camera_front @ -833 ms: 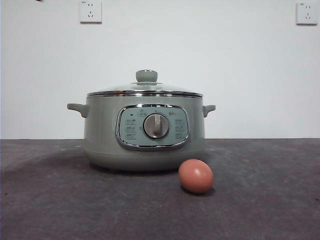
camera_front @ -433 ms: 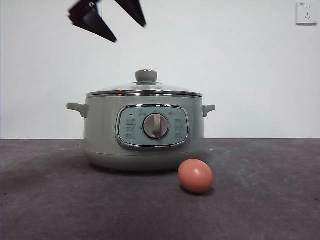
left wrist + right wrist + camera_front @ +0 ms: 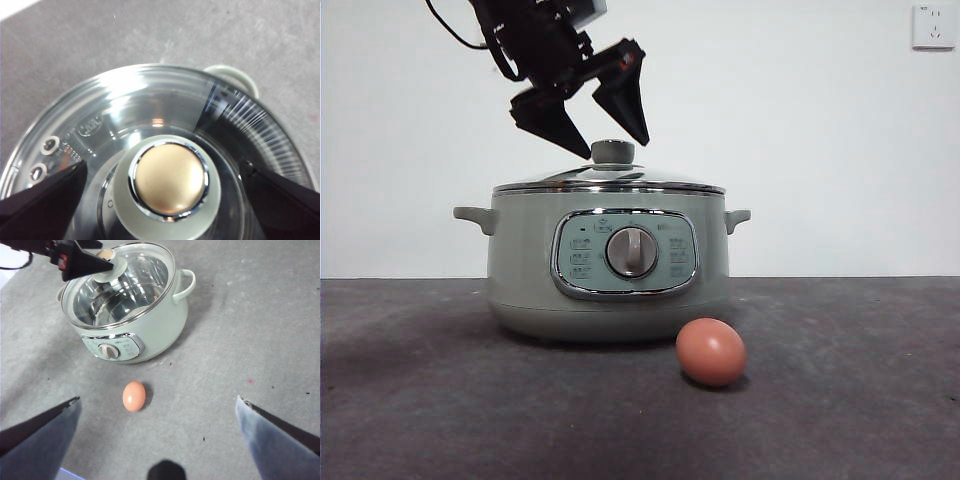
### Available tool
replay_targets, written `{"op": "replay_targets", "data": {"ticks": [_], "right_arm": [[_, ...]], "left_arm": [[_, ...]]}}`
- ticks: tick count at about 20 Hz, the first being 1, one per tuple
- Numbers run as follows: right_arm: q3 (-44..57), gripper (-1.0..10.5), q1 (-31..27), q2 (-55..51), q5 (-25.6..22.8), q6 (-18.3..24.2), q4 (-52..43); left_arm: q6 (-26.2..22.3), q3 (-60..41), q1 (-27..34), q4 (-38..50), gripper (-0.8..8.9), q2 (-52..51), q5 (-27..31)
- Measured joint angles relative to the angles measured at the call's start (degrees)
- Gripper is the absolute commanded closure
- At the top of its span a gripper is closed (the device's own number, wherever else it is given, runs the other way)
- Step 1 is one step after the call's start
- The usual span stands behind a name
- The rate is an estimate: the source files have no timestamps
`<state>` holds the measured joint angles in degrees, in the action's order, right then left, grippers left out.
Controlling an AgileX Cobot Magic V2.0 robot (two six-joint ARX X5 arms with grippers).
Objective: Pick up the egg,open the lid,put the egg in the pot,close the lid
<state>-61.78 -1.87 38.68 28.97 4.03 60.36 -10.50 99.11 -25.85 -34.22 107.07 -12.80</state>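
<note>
The sage-green pot stands on the dark table with the glass lid on it. The lid's green knob lies between the spread jaws of my left gripper, which is open and just above it. The left wrist view shows the knob centred between the jaws, not touched. The brown-orange egg lies on the table in front of the pot, slightly right. My right gripper is open and empty, high above the table, with the egg and the pot below it.
The pot has two small side handles and a front panel with a silver dial. A wall socket is on the white wall behind. Grey table surface surrounds the pot and egg.
My left gripper has come down from the top left and now straddles the lid's knob with open jaws. The egg, pot and lid have not moved.
</note>
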Motion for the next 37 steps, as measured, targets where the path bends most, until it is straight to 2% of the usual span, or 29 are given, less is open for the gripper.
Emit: {"op": "replay_targets", "data": {"ticks": [4,7,8,16,20,29,37], "right_arm": [[0.0,2.6,0.0,0.46,-0.02,0.0,0.0],[0.0,2.6,0.0,0.76,-0.02,0.0,0.0],[0.0,2.6,0.0,0.81,-0.02,0.0,0.0],[0.0,2.6,0.0,1.38,-0.02,0.02,0.02],[0.0,2.6,0.0,1.38,-0.02,0.04,0.02],[0.0,2.6,0.0,1.75,-0.02,0.04,0.04],[0.0,2.6,0.0,4.15,0.0,0.07,0.02]], "left_arm": [[0.02,0.0,0.0,-0.17,1.09,1.25,0.17],[0.07,0.0,0.0,-0.57,4.61,1.38,0.48],[0.2,0.0,0.0,-0.7,5.25,1.38,0.48],[0.66,0.33,-0.13,-0.52,7.93,1.36,0.28],[0.66,0.33,-0.13,-0.52,8.22,1.36,0.26],[0.68,0.17,-0.09,-1.14,8.22,0.33,-0.07],[1.11,-0.35,1.62,-3.28,8.22,-14.82,-0.24]]}}
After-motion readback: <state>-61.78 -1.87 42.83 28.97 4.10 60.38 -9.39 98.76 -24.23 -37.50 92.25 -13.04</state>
